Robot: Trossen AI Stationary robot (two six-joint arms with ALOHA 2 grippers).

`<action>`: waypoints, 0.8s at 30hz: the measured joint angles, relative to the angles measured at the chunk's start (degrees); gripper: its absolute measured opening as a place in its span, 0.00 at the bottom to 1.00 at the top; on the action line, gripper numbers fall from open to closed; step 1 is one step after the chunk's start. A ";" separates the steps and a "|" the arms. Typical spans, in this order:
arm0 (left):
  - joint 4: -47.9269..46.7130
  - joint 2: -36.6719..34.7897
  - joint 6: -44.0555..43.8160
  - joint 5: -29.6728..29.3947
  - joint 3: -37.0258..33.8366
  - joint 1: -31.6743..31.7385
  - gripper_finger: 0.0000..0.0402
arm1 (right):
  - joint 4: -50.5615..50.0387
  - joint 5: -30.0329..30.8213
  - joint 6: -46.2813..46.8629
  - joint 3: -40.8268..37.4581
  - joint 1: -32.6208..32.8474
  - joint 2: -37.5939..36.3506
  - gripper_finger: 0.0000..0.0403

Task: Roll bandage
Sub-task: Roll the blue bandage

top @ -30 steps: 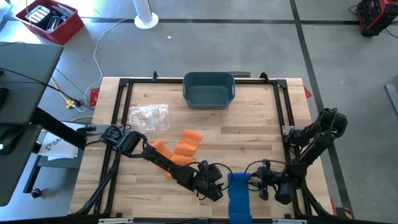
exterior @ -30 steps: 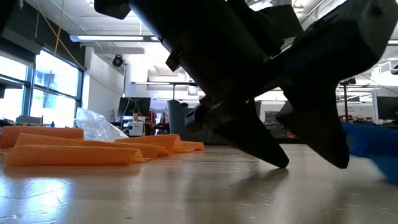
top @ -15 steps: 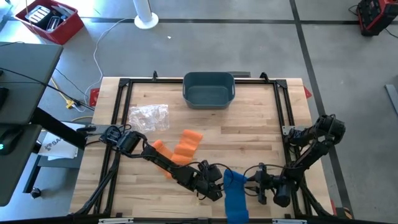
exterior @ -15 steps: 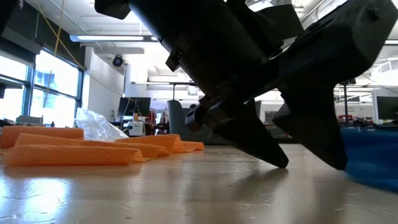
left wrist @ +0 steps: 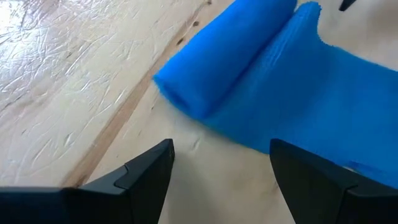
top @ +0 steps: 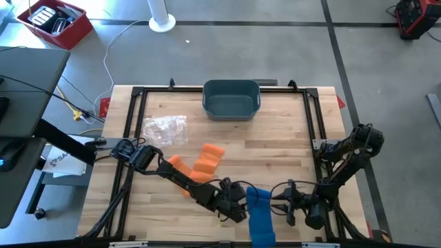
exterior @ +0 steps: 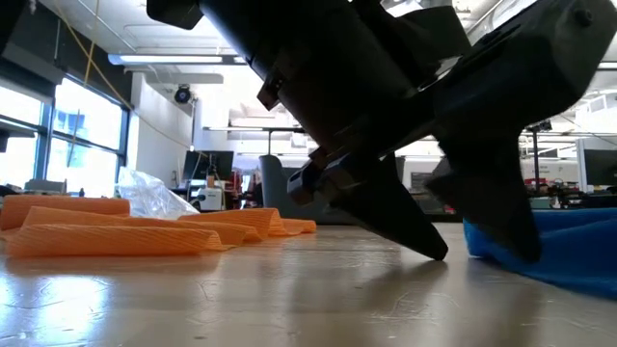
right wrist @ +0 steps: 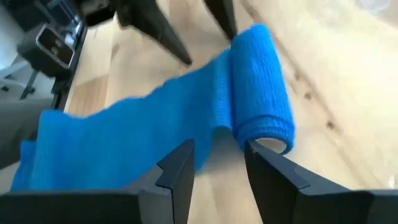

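Bottom center of high view: blue bandage (top: pixel 260 210) partly rolled on table (top: pixel 275 148), left gripper (top: pixel 238 204) spread beside roll, right gripper (top: pixel 279 203) parted, gripping nothing.

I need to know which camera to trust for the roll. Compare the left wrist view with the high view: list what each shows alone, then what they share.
Left wrist view only: the rolled end of the blue bandage seen close, a tight tube with its loose tail spreading away, and the left hand open short of it.

High view only: the grey bin, the orange bandages, the clear plastic bag and the right hand by the roll.

Both: the blue bandage on the wooden table.
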 joint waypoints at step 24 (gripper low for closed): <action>10.93 2.18 4.07 3.62 -0.01 -0.39 0.66 | -4.12 -2.96 6.25 0.00 -6.75 0.04 0.33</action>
